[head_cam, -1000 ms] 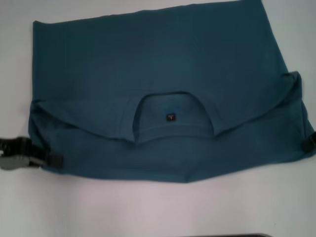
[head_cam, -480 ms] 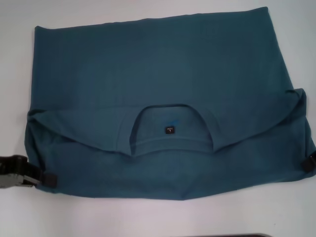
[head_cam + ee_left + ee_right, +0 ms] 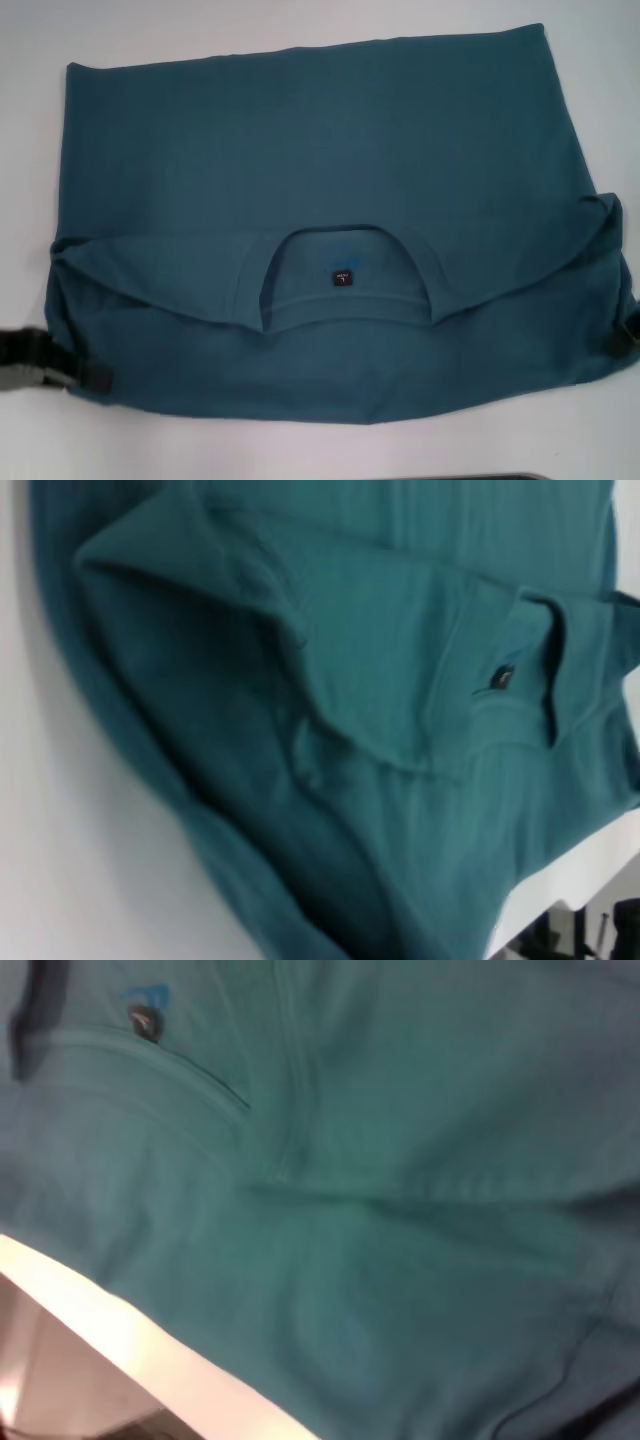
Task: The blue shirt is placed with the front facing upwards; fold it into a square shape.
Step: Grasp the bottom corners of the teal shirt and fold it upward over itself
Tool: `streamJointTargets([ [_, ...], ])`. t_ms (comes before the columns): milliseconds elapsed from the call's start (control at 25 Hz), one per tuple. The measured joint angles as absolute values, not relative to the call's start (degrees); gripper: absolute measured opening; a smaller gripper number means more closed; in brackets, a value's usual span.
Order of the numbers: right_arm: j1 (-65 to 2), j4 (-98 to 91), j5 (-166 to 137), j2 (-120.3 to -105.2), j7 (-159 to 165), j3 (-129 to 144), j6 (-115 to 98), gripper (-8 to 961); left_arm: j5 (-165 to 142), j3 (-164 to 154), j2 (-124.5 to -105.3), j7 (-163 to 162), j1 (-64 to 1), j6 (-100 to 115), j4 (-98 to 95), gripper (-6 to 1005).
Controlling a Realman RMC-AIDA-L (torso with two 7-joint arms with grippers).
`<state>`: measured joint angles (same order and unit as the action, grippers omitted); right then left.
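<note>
On the white table [image 3: 300, 450], blue shirt [image 3: 300, 150] lies folded; left gripper [image 3: 95, 378] and right gripper [image 3: 625, 338] clamp its near corners.

Three cameras, one garment
The head view looks steeply down on the whole blue shirt [image 3: 310, 200] on the counter [image 3: 300, 450]; both wrist views sit close over its side edges, sharing the collar label [image 3: 343, 276].

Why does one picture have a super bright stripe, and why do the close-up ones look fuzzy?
Right wrist view: the white table beside the blue shirt glares bright. Left wrist view: shirt folds look soft and smeary. Head view: evenly lit, neck label readable as a dark square.
</note>
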<state>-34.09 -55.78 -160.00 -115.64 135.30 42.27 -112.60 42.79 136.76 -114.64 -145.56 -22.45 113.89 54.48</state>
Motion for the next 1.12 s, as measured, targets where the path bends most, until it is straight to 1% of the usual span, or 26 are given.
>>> streamJointTargets([
  [80,-34.7,-55.8,-157.1,-115.14,135.0,40.9,-112.8,36,45.4,138.2,-114.51,-144.5,-23.5,114.7,54.4,17],
  [160,-35.7,-55.7,-152.7,-113.93,135.1,39.5,-112.6,35,48.0,140.2,-114.02,-144.1,-25.3,115.3,54.1,17],
  [200,-36.3,-55.5,-150.8,-113.12,135.4,38.9,-112.1,35,48.7,141.2,-113.4,-144.3,-26.9,115.4,53.4,17],
  [240,-37.8,-55.1,-147.8,-111.43,136.1,37.5,-110.9,35,49.1,141.9,-112.8,-144.6,-28.3,115.3,52.6,17],
  [280,-37.8,-55.1,-147.8,-111.43,136.1,37.5,-110.9,35,49.1,142.4,-112.31,-144.8,-29.2,115.1,51.9,17],
  [400,-39.8,-54.9,-146.5,-109.33,137.6,35.2,-107.6,35,49.0,144.3,-109.69,-146.5,-34.1,113.1,47.3,17],
  [520,-41.1,-54.7,-146.1,-108.12,139.1,32.6,-103.9,35,48.9,144.9,-107.5,-148.9,-37.5,109.3,44.0,17],
  [600,-41.4,-54.6,-145.3,-107.76,140.1,31.3,-101.5,35,48.9,144.8,-106.77,-150.4,-38.9,106.7,43.2,17],
  [760,-41.4,-53.9,-143.1,-107.74,141.4,30.9,-97.2,35,48.7,144.0,-106.52,-152.0,-40.4,101.5,42.6,17],
  [1120,-41.9,-50.1,-142.9,-108.01,143.6,31.4,-88.1,35,45.3,141.2,-107.6,-155.4,-41.7,85.8,42.1,17],
])
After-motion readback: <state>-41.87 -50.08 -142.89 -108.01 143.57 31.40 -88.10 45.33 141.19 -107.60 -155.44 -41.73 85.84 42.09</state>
